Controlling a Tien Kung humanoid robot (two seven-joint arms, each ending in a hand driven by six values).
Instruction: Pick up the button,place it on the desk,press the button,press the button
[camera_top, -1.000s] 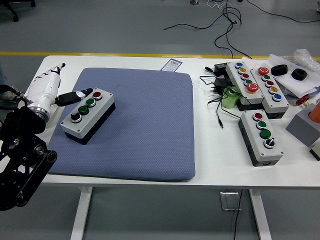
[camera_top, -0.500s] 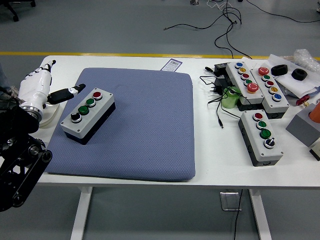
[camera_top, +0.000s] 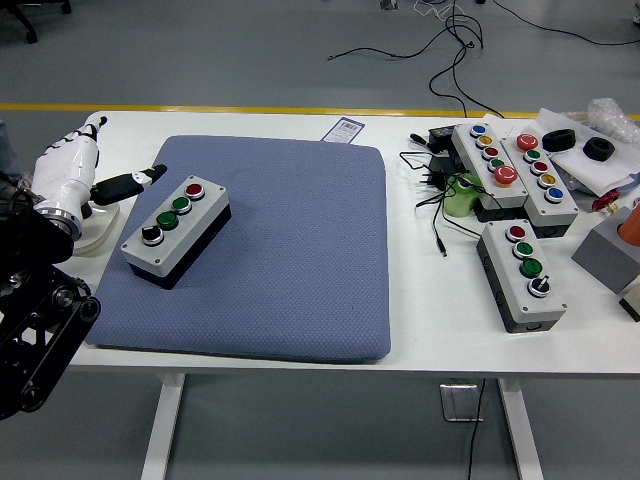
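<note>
A grey button box (camera_top: 175, 229) with a red button, two green buttons and a black knob lies tilted on the left part of the blue mat (camera_top: 270, 250). My left hand (camera_top: 85, 170), white with dark fingers, hovers at the table's left edge, a little left of the box and apart from it. One dark finger (camera_top: 128, 184) points right toward the box's far end; the hand holds nothing. A second four-button box (camera_top: 522, 274) lies on the white table at the right. My right arm is out of the picture.
Two longer button boxes (camera_top: 490, 163) (camera_top: 544, 180) lie at the back right among black cables (camera_top: 437, 190) and a green object (camera_top: 460, 195). A grey block (camera_top: 608, 255) and black rings (camera_top: 599, 148) sit at the far right. A barcode label (camera_top: 345, 129) lies behind the mat.
My left hand has drawn back to the left, away from the button box, over the last second. The box has not moved.
</note>
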